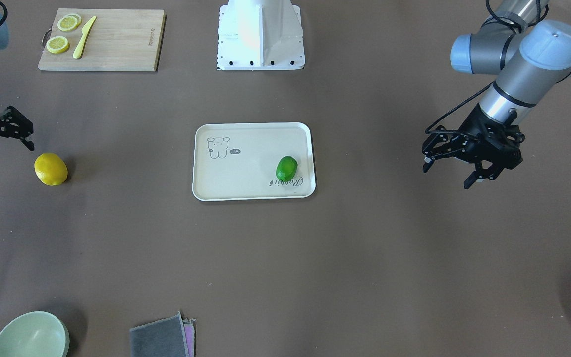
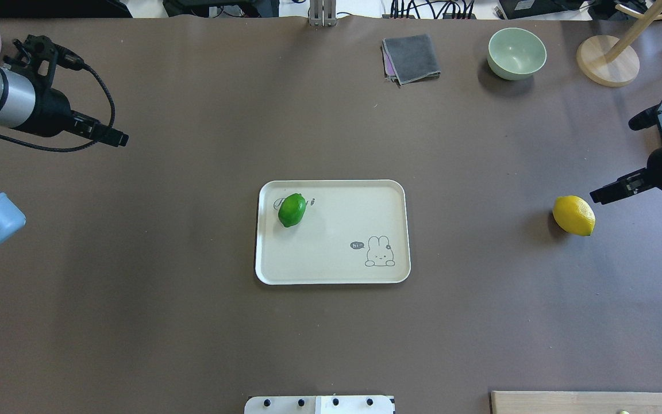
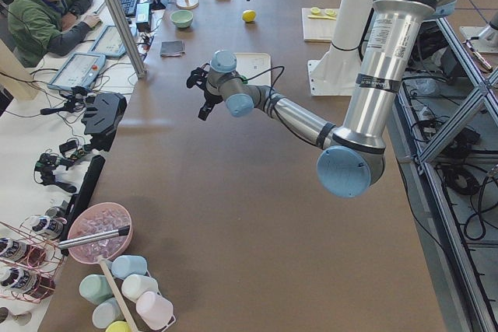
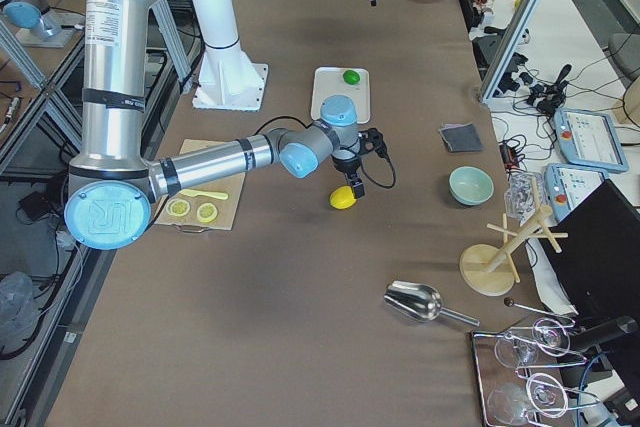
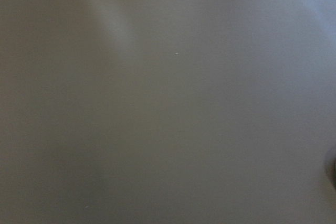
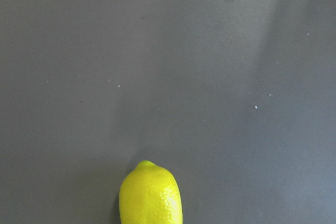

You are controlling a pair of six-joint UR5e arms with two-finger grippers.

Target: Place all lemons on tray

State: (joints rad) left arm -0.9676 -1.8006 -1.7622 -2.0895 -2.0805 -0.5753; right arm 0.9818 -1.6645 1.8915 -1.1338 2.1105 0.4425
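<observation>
Step in hand, my read: lemon two of two. Green lemon (image 1: pixel 286 168) sat on the tray (image 1: pixel 253 127), by the Rabbit script. Yellow lemon (image 1: pixel 51 169) lay on the bench (image 1: pixel 365 272), well apart from the tray. Right claw (image 1: pixel 7 152) hung just beside it, released, empty. Left claw (image 1: pixel 446 177) was also released and empty, on the far side. Next move probably called for the right claw to drop over the yellow one, clench, and carry it to the tray. Count: two lemons, one tray, two claws.
</observation>
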